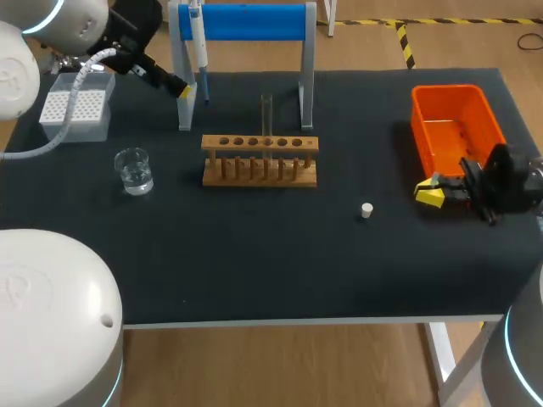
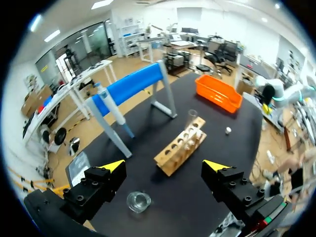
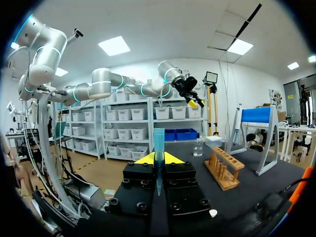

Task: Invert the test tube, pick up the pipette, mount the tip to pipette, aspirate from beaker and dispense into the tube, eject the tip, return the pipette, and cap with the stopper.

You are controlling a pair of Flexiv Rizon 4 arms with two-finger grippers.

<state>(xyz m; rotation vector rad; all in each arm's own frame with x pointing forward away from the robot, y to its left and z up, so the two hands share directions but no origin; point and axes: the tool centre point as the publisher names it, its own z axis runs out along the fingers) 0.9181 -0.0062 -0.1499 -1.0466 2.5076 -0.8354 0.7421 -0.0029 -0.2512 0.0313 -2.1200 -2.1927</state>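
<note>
— Hovering beside the stand (image 1: 246,21), your left gripper (image 2: 165,168) has its jaws spread and empty. Your right gripper (image 1: 431,193) sits clenched by the orange bin (image 1: 447,88).
— Which step?
— Pipette pickup, I'd say. The test tube (image 1: 266,114) stands upright in the rack (image 1: 216,144), and the pipette (image 1: 197,38) hangs on the stand.
— Next?
— Bracket the pipette's body squarely, then squeeze.

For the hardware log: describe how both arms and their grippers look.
Left arm and right arm: white rounded links, cyan joint rings; a white ribbed hose follows the left. Left gripper and right gripper: black blocky bodies, yellow wedge tips.
</note>
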